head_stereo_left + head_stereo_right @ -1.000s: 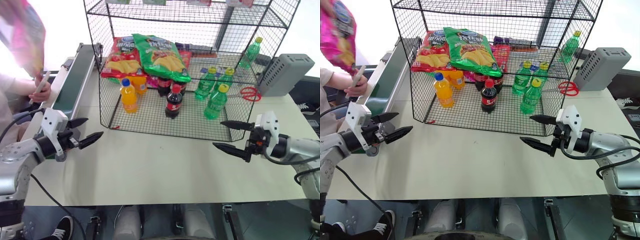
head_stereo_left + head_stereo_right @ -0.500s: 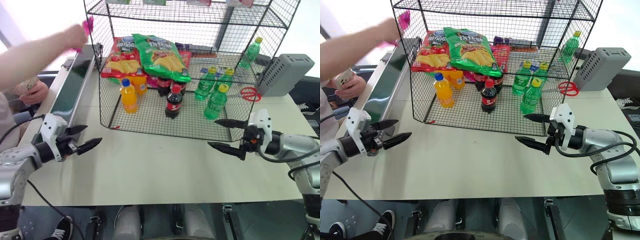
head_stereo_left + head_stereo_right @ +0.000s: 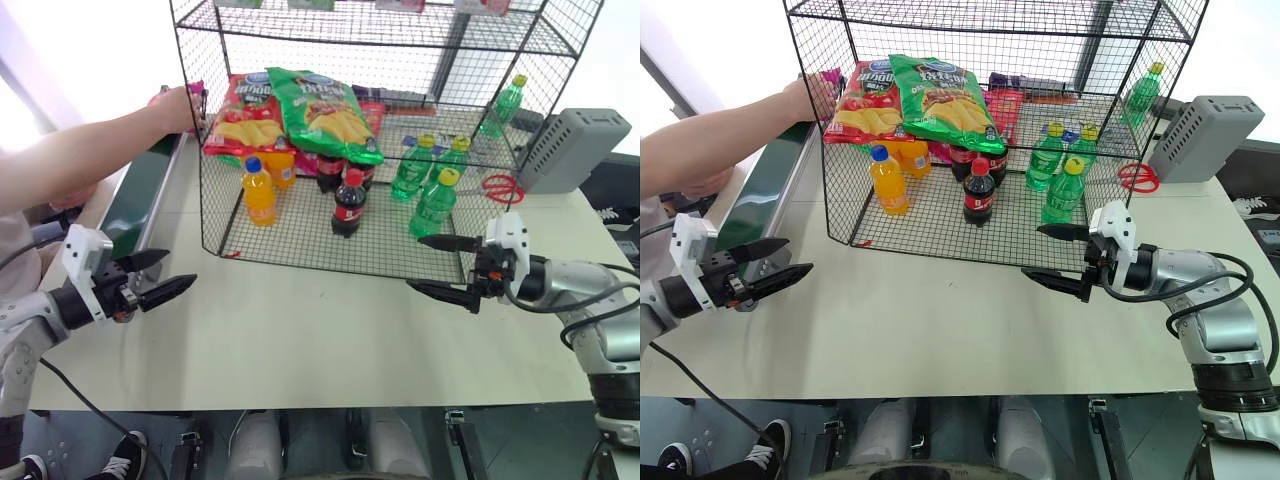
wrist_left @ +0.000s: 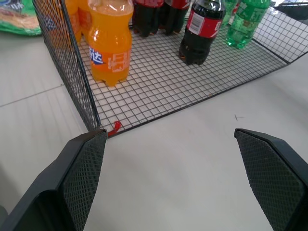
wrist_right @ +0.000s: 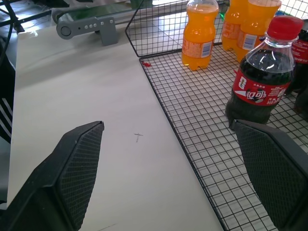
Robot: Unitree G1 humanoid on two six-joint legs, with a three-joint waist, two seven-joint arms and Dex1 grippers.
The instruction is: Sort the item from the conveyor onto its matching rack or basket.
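A pale table (image 3: 330, 330) carries the tall black wire rack (image 3: 380, 130), taken here as the landmark. Left of the rack runs the dark-green conveyor (image 3: 140, 185) in its grey frame. Right of the rack sits a grey ribbed box (image 3: 572, 148), with red scissors (image 3: 500, 187) between box and rack. The background behind is bright white.

Count inside the rack: one red chip bag (image 3: 245, 115), one green chip bag (image 3: 325, 115) overlapping it, two orange bottles (image 3: 258, 192) clearly seen, three cola bottles (image 3: 348, 203), and four green bottles (image 3: 432, 203), one of them standing at the rack's far right corner.

A person's arm (image 3: 90, 150) reaches over the conveyor to the rack's upper left corner; the hand holds the magenta-pink bag (image 3: 830, 80) against the mesh there, only a sliver of it showing.

The left gripper (image 3: 155, 278) hovers in front of the rack's left corner, beside the conveyor, fingers spread wide and empty. The right gripper (image 3: 440, 268) hovers at the rack's front right edge, fingers likewise spread and empty.

The left wrist view adds a small red tab (image 4: 114, 127) at the rack's front corner. The right wrist view shows the conveyor's grey end unit with buttons (image 5: 84, 26) beyond the rack.
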